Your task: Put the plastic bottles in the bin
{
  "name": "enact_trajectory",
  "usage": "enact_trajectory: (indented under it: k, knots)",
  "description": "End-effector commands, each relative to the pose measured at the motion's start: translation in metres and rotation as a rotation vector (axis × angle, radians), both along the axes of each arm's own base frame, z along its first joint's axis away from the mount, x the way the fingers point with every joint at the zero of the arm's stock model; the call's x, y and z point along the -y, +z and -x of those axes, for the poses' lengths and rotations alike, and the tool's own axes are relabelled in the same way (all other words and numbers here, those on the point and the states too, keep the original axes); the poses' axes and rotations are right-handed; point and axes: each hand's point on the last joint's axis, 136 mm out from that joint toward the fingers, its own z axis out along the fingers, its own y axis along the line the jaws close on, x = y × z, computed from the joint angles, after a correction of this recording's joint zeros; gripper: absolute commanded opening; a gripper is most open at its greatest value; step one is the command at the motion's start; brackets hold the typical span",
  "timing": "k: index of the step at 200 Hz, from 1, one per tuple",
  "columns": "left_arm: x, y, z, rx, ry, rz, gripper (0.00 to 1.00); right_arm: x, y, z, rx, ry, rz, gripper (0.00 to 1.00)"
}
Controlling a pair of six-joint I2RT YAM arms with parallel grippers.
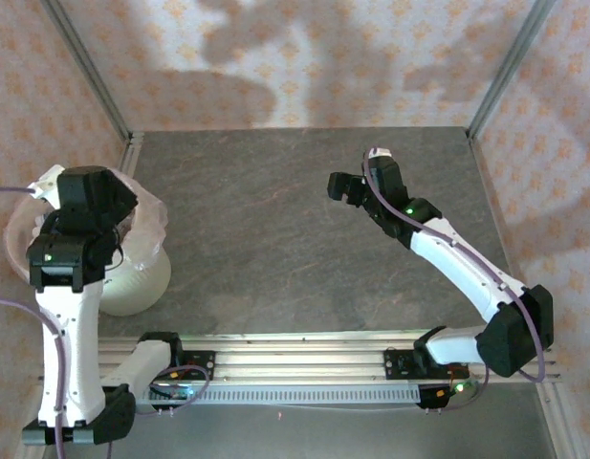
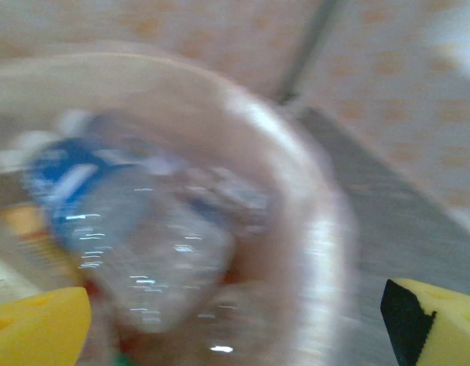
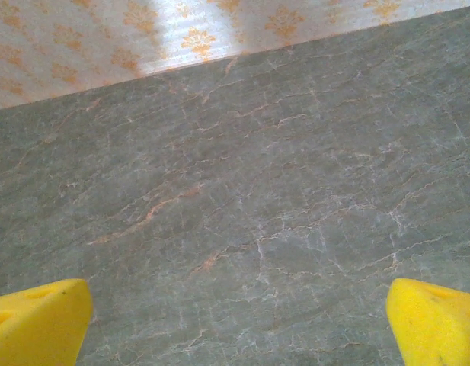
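The bin (image 1: 140,277) is a white bucket with a thin liner, standing at the table's left edge. My left arm (image 1: 84,206) hangs directly over its mouth. In the blurred left wrist view I look down into the bin (image 2: 320,229), where a clear plastic bottle with a blue label (image 2: 143,229) lies on top of other bottles with orange and red labels. My left gripper (image 2: 235,335) is open above them, its yellow pads (image 2: 36,328) far apart and holding nothing. My right gripper (image 1: 345,187) hovers open over the bare table (image 3: 242,191), its pads (image 3: 436,324) wide apart.
The grey marbled tabletop (image 1: 275,220) is walled by patterned panels at the back and sides. A metal rail (image 1: 295,349) carrying the arm bases runs along the near edge. The bin stands close to the left wall.
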Motion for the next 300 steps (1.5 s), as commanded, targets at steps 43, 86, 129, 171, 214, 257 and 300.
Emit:
enact_trajectory:
  k: [43,86,129,171,214,257,300]
  knots:
    - [0.184,0.077,-0.064,0.416,-0.866,0.105,0.99,0.054,0.051,0.014,0.224,-0.214,0.000,0.99]
    - [0.197,0.003,-0.120,0.262,-0.842,-0.036,1.00,0.129,0.036,0.038,0.322,-0.449,0.104,0.99]
    - [0.176,-0.110,-0.144,0.012,-0.807,-0.280,1.00,0.205,-0.031,0.047,0.245,-0.668,0.276,0.99]
    - [0.122,-0.180,-0.147,-0.051,-0.723,-0.348,1.00,0.242,-0.091,0.029,0.125,-0.729,0.253,0.99]
    - [0.095,-0.237,-0.153,-0.071,-0.670,-0.391,1.00,0.218,-0.142,-0.012,0.084,-0.513,0.220,0.99]
    - [0.082,-0.256,-0.164,-0.035,-0.615,-0.407,1.00,0.201,-0.147,-0.015,0.198,-0.380,0.232,0.99]
    - [0.073,-0.277,-0.178,0.009,-0.644,-0.352,1.00,0.211,-0.160,-0.019,0.201,-0.449,0.248,0.99]
